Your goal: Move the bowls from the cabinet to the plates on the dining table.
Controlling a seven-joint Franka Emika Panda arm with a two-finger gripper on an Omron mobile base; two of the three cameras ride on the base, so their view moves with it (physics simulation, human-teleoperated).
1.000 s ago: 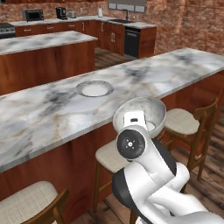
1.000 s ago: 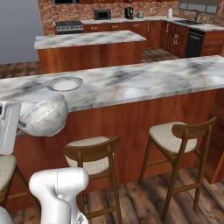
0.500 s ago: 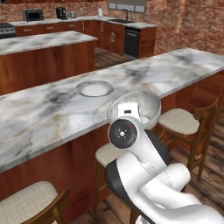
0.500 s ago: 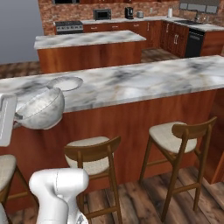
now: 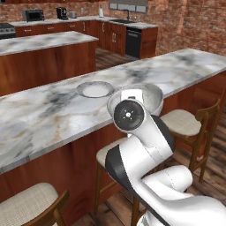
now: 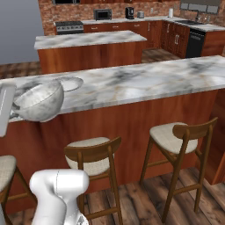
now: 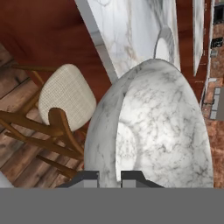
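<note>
My gripper (image 7: pixel 109 177) is shut on the rim of a pale grey-white marbled bowl (image 7: pixel 157 131). I hold the bowl (image 5: pixel 148 97) tilted in the air at the near edge of the dining table (image 5: pixel 44 119), about level with its marble top. In the right base view the bowl (image 6: pixel 39 101) hangs at the left, mostly in front of the table's (image 6: pixel 140 83) marble top. A round pale plate (image 5: pixel 95 89) lies on the table just beyond the bowl; the plate (image 6: pixel 69 83) (image 7: pixel 165 46) is bare. Kitchen cabinets are in view along the back wall.
Wooden stools with woven seats stand along the table's near side: one (image 5: pixel 181 121) right of the arm, one (image 5: pixel 26 207) at lower left, two (image 6: pixel 92 149) (image 6: pixel 176 136) in the right base view. A marble kitchen island (image 5: pixel 44 42) stands behind the table.
The bowl in my gripper has risen a little and come closer to the table edge near the plate. The grip is unchanged.
</note>
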